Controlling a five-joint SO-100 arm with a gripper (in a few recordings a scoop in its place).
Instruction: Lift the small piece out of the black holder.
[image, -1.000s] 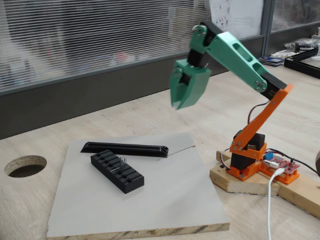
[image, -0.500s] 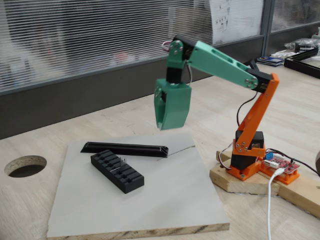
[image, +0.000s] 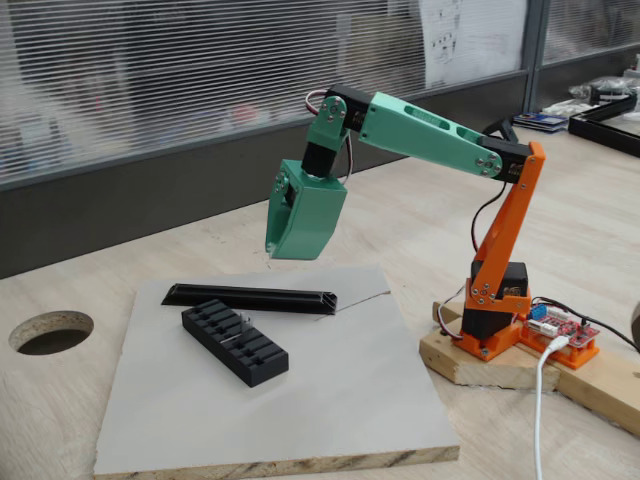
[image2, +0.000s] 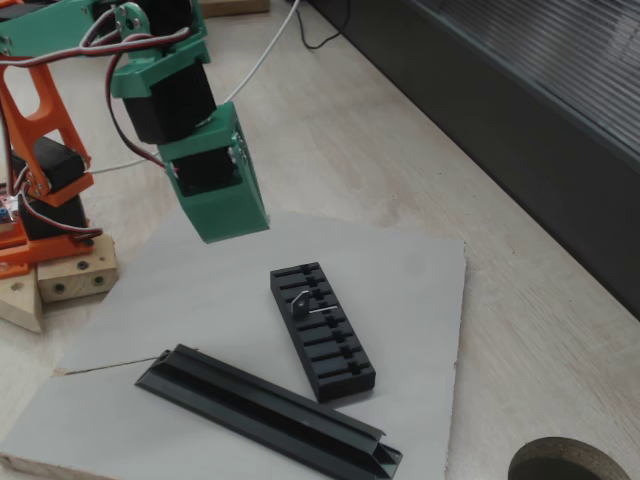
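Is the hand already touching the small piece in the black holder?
No: the hand hangs in the air apart from the small piece, which sits in the black holder.

A green gripper (image2: 232, 222) hangs in the air above the far-left part of a grey board (image2: 420, 270), its tip pointing down and its fingers together, nothing between them. The black holder (image2: 322, 331) lies on the board, running diagonally, its top cut by a row of crosswise slots. The small piece (image2: 300, 303), a thin silver-grey strip, stands in one of the slots near the holder's upper end. Just below the holder lies a longer black angled rail (image2: 265, 411). The board rests on a pale wooden table (image2: 380, 120), with a round hole (image2: 575, 462) at the lower right corner. The arm's orange base (image2: 35, 190) sits on a wooden block (image2: 70, 275) at the left.
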